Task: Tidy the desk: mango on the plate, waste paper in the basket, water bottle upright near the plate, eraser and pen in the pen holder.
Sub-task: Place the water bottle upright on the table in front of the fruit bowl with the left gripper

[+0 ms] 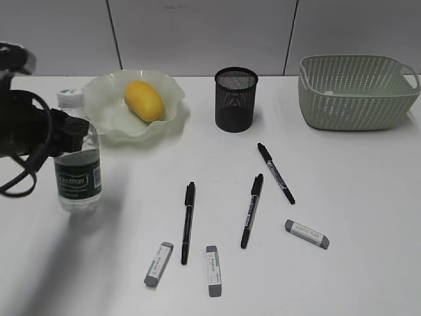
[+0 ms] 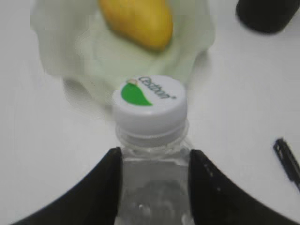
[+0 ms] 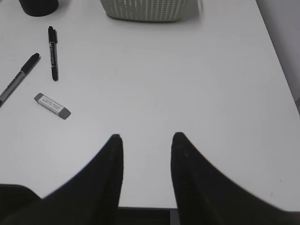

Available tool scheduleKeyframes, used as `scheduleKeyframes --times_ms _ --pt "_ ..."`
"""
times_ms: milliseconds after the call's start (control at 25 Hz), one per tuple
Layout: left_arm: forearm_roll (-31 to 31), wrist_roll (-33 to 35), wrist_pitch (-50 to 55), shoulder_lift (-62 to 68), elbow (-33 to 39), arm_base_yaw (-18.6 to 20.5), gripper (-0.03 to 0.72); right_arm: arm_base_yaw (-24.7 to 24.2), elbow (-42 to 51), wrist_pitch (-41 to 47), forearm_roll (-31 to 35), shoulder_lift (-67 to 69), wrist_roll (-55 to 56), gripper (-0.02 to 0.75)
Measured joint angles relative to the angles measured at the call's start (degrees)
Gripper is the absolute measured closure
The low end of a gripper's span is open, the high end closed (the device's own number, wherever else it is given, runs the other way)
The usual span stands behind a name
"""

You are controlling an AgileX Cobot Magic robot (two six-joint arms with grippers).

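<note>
The water bottle (image 1: 79,179) is still being moved by my left gripper, left front of the plate (image 1: 108,99). My left gripper (image 1: 71,130) is shut on its shoulder just under the white cap (image 2: 149,103). The mango (image 1: 143,100) lies in the plate. The pen holder (image 1: 235,100) stands in the back middle and the basket (image 1: 355,92) at the back right. Three pens (image 1: 188,220) and three erasers (image 1: 306,234) lie on the front of the desk. The waste paper is not clearly visible. My right gripper (image 3: 145,140) is open and empty over bare desk.
In the right wrist view, a pen (image 3: 53,52), an eraser (image 3: 52,106) and the basket's wall (image 3: 143,9) lie ahead of the jaws. The desk's right edge (image 3: 281,75) and front edge are close by.
</note>
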Motion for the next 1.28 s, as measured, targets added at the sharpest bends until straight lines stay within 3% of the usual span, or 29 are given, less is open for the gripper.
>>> scheduleKeyframes --times_ms 120,400,600,680,800,920,1120,1200,1280 --pt "0.0 0.33 -18.89 2.36 7.71 1.64 0.363 0.0 0.0 0.0 0.0 0.0 0.05 0.449" --pt "-0.48 0.68 -39.31 15.33 9.23 2.52 0.365 0.0 0.0 0.02 0.0 -0.29 0.07 0.449" --pt "0.19 1.06 -45.27 18.49 9.78 2.52 0.365 0.0 0.0 0.02 0.0 -0.29 0.07 0.449" --pt "0.19 1.12 -47.31 18.62 11.05 2.52 0.328 0.0 0.0 0.02 0.0 -0.29 0.07 0.449" --pt "0.43 1.06 -49.93 18.25 12.86 2.52 0.194 0.0 0.0 0.02 0.0 -0.29 0.07 0.449" --pt "0.14 1.06 -49.37 15.22 13.24 2.52 0.123 0.0 0.0 0.02 0.0 -0.29 0.07 0.449" --pt "0.06 0.56 -41.5 1.87 13.16 2.52 0.106 0.0 0.0 0.02 0.0 -0.29 0.12 0.449" --pt "-0.68 -0.7 -25.83 -8.13 11.51 2.52 0.135 0.0 0.0 0.02 0.0 -0.29 0.12 0.449" --pt "-1.34 -1.11 -0.28 -17.62 7.0 2.52 0.2 0.0 0.0 0.02 0.0 -0.29 0.12 0.449"
